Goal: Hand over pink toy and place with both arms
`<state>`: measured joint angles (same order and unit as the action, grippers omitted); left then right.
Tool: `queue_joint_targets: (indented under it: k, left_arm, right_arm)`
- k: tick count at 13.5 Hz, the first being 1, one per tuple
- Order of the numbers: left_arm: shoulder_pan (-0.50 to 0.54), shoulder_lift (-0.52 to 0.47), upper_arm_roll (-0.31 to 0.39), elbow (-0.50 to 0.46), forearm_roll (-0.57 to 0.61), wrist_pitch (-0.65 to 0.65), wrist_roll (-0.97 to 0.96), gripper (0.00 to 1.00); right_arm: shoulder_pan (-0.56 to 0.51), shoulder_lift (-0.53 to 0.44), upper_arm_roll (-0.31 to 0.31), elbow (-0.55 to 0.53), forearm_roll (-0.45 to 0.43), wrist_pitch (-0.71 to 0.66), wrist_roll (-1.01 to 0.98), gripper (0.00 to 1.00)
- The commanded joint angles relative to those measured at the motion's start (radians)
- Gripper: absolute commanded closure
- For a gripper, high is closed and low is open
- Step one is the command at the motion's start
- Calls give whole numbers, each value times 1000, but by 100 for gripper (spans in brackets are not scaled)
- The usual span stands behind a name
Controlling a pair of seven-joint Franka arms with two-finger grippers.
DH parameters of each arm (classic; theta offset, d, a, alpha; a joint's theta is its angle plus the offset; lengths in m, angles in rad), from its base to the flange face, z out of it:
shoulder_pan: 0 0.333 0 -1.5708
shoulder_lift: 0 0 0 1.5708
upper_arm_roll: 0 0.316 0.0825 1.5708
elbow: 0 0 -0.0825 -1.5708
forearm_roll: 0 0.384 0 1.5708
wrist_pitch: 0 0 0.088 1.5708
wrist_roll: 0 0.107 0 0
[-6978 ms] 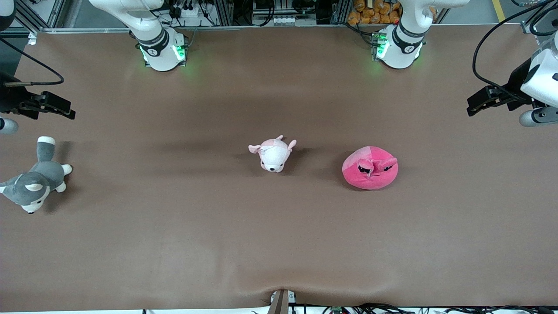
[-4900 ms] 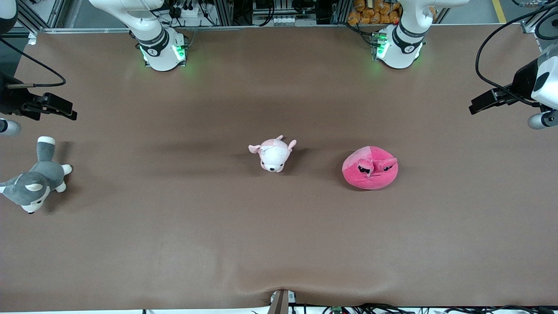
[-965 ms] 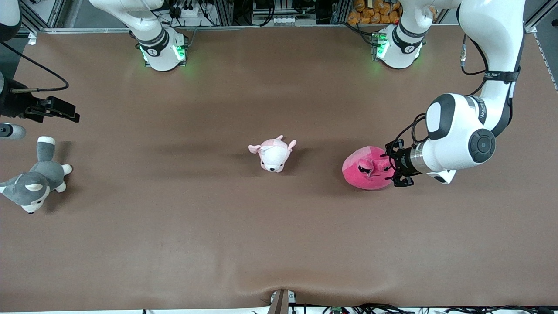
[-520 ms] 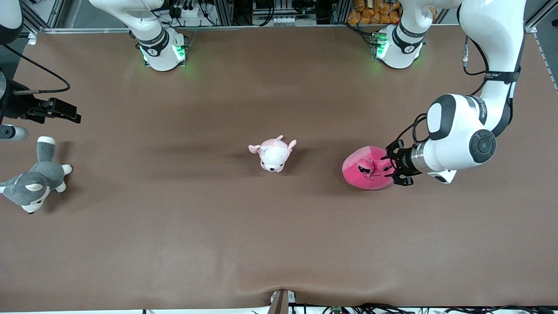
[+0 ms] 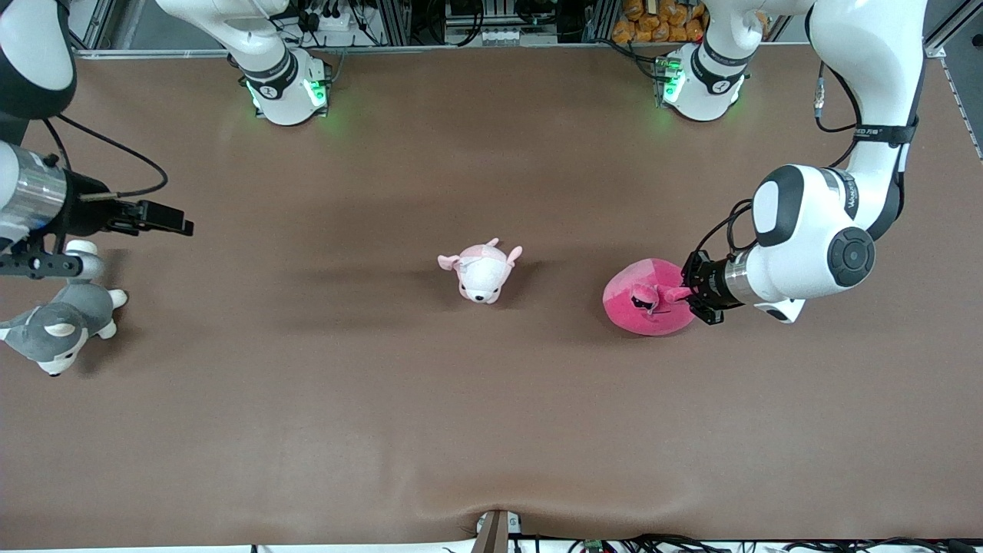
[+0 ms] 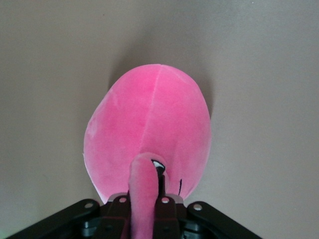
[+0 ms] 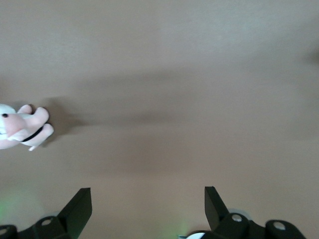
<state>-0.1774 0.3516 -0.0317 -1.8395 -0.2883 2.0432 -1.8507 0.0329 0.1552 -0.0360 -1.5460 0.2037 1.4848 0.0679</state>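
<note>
The pink toy [image 5: 645, 298] is a round hot-pink plush lying on the brown table toward the left arm's end. My left gripper [image 5: 686, 294] is down at its side, shut on one bulging eye lobe. In the left wrist view that pink lobe [image 6: 142, 191] is pinched between the black fingers [image 6: 168, 215], with the plush body [image 6: 149, 122] spread out past them. My right gripper [image 5: 173, 221] hangs open over the table at the right arm's end; its two black fingertips [image 7: 79, 206] stand wide apart over bare table.
A pale pink-and-white puppy plush [image 5: 481, 269] lies mid-table, also seen in the right wrist view [image 7: 22, 127]. A grey-and-white husky plush [image 5: 57, 322] lies at the right arm's end, just under the right wrist. The brown table [image 5: 491, 430] stretches wide nearer the front camera.
The left gripper has closed on the pink toy's eye lobe, bunching it. The right arm has swung in over the table toward the middle.
</note>
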Motion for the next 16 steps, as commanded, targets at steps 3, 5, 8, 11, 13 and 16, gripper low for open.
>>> queue_joint_targets:
  k: [3, 5, 8, 11, 13, 16]
  left_arm:
    - [4, -33, -5, 90, -18, -84, -10, 100]
    - [-3, -17, -5, 199, -32, -199, -12, 100]
    - [-11, -22, -7, 275, -188, -224, -1, 100]
    - [-39, -42, -40, 330, -226, -222, -70, 100]
    - [-57, -31, -83, 388, -230, -222, -180, 100]
    - [-135, -2, -113, 436, -230, -190, -292, 100]
  right_arm:
    - [10, 115, -5, 75, 98, 3, 21, 0]
    - [19, 138, -5, 81, 132, 23, 47, 0]
    - [19, 205, -5, 81, 229, 75, 81, 0]
    - [61, 247, -5, 81, 230, 127, 79, 0]
    - [73, 256, -4, 79, 232, 155, 64, 0]
    - [58, 263, -2, 75, 267, 150, 35, 0]
